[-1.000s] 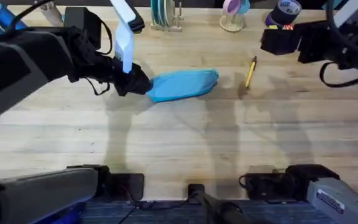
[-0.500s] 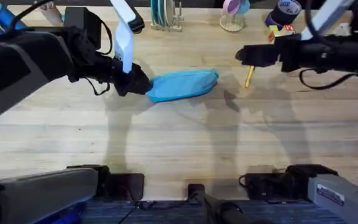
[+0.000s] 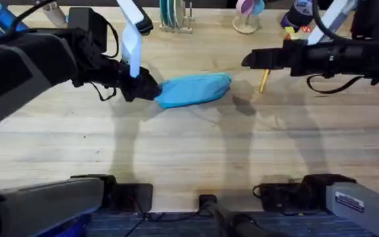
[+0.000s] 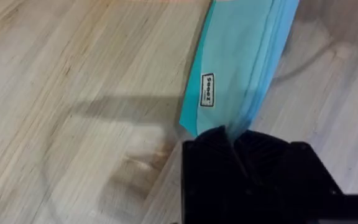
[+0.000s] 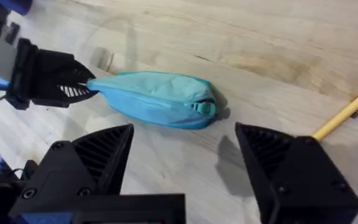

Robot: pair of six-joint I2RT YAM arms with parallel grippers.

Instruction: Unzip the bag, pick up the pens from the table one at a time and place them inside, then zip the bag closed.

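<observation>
**Count of what sits on the table**

One table (image 3: pixel 176 151) of light wooden planks carries everything. On it lies one light blue bag (image 3: pixel 193 89), bearing one small white label (image 4: pixel 207 90) and one zipper pull (image 5: pixel 205 107) at its end. One yellow pen (image 3: pixel 264 80) lies on the wood. Two robot arms are present, so two grippers: one left gripper (image 3: pixel 151 91) and one right gripper (image 3: pixel 245 61). Along the far edge stand one rack of plates (image 3: pixel 175 16), one pale cup-like holder (image 3: pixel 247 16) and one roll of dark tape (image 3: pixel 300 12).
</observation>
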